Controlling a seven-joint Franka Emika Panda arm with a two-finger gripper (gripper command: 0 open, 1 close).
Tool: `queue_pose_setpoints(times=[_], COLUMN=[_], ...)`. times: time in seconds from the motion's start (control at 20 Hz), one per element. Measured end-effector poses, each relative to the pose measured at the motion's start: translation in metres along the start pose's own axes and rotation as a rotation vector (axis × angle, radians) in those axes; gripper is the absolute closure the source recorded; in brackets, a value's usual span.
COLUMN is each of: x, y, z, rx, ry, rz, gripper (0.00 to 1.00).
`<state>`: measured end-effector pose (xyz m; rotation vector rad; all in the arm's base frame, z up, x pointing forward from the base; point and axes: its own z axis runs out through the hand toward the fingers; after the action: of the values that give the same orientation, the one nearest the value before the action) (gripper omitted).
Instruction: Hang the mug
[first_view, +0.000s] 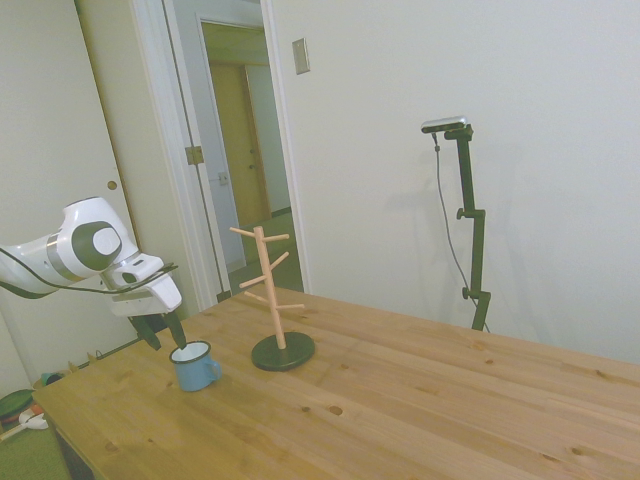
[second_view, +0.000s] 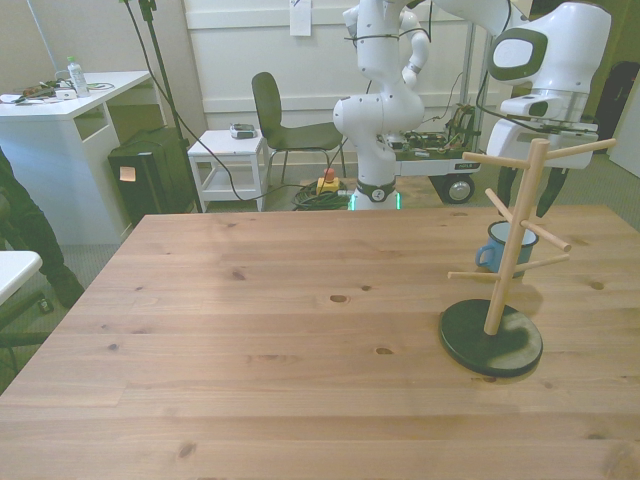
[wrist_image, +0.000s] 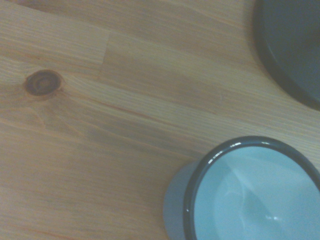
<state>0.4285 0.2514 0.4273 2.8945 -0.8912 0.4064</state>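
In the side view the gripper comes first from the left, hanging on the white arm just above the mug; its two dark fingers stand apart, one near the mug's rim and the other out beyond it, away from the peg stand, and whether either finger touches the rim I cannot tell. The mug stands upright on the wooden table, near the table's edge and just beside the peg stand's dark round base, apart from it; its loop handle points toward the stand. The stand rises well above the mug, with pegs slanting off both sides of its post.

In the front view the mug shows behind the stand's post, partly hidden by it; the gripper there is screened by the pegs.

In the wrist view the mug's dark rim and white inside lie close to the curved edge of the stand's base, bare wood between them.
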Motion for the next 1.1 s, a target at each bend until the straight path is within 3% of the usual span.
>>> queue_pose_setpoints(times=[0.8,0.85,1.1], x=[0.000,0.000,-0.005], y=[-0.038,-0.041,-0.054], z=[0.039,0.042,0.052], rx=[-0.016,-0.019,-0.024], ry=[-0.012,-0.013,-0.027], rz=[-0.009,-0.008,-0.020], gripper=[0.00,1.00,1.00])
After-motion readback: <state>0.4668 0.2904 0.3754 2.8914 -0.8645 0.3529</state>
